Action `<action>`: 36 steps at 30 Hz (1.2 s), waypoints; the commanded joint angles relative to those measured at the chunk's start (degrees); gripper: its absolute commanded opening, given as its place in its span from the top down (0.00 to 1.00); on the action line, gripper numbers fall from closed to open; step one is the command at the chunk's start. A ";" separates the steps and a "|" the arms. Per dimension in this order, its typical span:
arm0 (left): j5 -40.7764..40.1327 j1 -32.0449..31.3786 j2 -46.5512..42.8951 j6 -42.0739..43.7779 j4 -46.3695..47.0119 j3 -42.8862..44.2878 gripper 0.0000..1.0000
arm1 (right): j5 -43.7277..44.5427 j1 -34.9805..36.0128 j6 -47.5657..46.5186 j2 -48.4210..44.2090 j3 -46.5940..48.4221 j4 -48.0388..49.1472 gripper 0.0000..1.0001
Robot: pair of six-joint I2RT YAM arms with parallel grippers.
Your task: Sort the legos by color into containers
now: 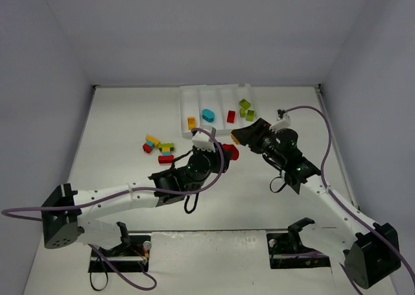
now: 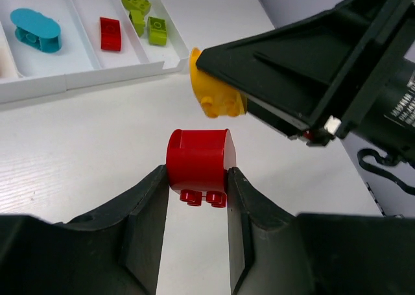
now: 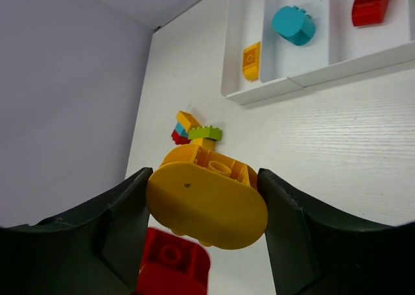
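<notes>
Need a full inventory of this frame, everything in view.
tray: 1, white, four compartments, far side of table
yellow-orange brick: 1, leftmost compartment
cyan rounded brick: 1, second compartment
red brick: 1, third compartment
green bricks: 3, lime, rightmost compartment
multicolour brick stacks: 2 clusters, red/yellow/cyan/green, loose on table near tray's front-left; brick count unclear
red rounded brick: 1, in left gripper
yellow rounded brick: 1, in right gripper
table: 1, white
cables: 2, purple, one per arm
left gripper: black, shut on red rounded brick
right gripper: black, shut on yellow rounded brick
</notes>
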 commanded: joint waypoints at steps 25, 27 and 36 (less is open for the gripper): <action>28.90 23.85 24.96 15.71 -11.34 30.67 1.00 | 5.75 -10.01 -22.16 -0.76 2.85 -10.10 1.00; 28.38 24.90 29.11 17.74 -13.53 38.18 1.00 | 4.08 -10.09 -22.60 -1.29 1.79 -10.01 1.00; 27.06 27.45 50.83 26.88 -17.68 62.06 1.00 | 0.30 -10.09 -24.45 -1.56 -0.23 -9.92 1.00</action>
